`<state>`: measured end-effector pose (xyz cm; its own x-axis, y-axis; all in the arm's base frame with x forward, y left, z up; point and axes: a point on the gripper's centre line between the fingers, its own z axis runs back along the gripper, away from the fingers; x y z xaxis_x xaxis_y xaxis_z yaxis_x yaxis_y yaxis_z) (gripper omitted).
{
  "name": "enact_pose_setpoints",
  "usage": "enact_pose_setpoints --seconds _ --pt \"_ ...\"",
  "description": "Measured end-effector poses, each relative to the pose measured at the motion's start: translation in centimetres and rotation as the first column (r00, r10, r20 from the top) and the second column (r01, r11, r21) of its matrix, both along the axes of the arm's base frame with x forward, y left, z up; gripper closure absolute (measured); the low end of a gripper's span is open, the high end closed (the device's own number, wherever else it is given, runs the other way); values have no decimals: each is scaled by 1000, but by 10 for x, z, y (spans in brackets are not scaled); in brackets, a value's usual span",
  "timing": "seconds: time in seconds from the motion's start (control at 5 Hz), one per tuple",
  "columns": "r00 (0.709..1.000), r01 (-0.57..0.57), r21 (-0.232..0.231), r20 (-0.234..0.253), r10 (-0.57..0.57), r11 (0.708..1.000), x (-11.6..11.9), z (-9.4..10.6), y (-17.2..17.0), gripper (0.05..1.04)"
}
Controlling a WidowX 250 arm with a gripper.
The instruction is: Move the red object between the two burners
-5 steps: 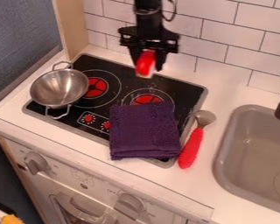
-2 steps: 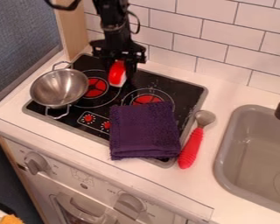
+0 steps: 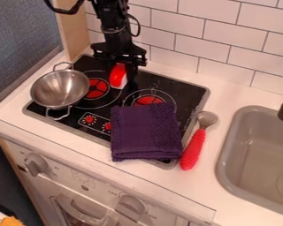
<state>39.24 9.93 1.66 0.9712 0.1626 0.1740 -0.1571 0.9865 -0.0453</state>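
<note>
In the upper left of the frame, the gripper [image 3: 122, 75] is closed around the red object [image 3: 116, 76], its fingers parted by the object's width, over the stove [image 3: 162, 88] between the left burner [image 3: 97, 88] and right burner [image 3: 147, 101]. The pot [image 3: 60, 89] sits left; the cloth [image 3: 145, 132] lies below centre.

One robot arm [image 3: 112, 28], black and jointed, bore one thick dark cable [image 3: 66, 9], one thinner curved cable [image 3: 138, 25] and a wide, uneven-edged crosspiece [image 3: 119, 54].
</note>
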Motion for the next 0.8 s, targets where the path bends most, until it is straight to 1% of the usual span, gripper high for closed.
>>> enact_pose_setpoints --seconds 0.2,0.4,0.6,0.8 --pt "1000 9 5 -25 -9 1000 0 1 2 132" --pt "999 8 7 -37 -8 1000 -2 2 2 77" --pt "1000 11 19 -28 -10 1000 1 6 4 82" --pt "998 1 33 55 -2 999 7 29 3 83"
